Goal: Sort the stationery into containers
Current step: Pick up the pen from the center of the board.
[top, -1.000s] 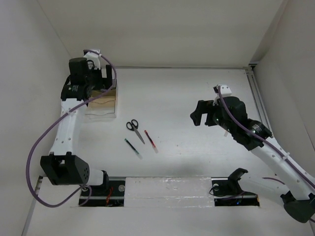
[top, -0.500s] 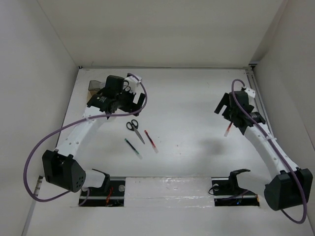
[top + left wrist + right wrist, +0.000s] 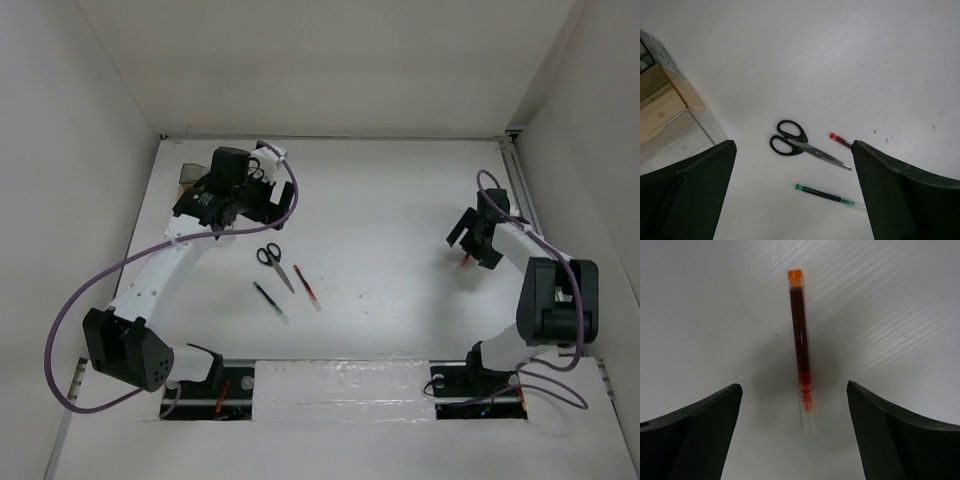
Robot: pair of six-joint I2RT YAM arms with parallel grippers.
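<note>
Black-handled scissors lie left of the table's centre, with a slim red pen and a slim dark pen beside them. My left gripper is open and empty above them. Its wrist view shows the scissors, the dark pen and the red pen's tip between the jaws. My right gripper is open over a second red-orange pen lying on the table, seen between its jaws as a pen. The clear box is at the back left. The cylinder is out of view.
The box's clear wall and wooden interior show at the left of the left wrist view. White walls enclose the table on the left, back and right. The arm bases and cables sit at the near edge.
My left gripper has swung from over the box to the right, above the scissors. My right arm has folded back and to the right, lowering over the red-orange pen.
</note>
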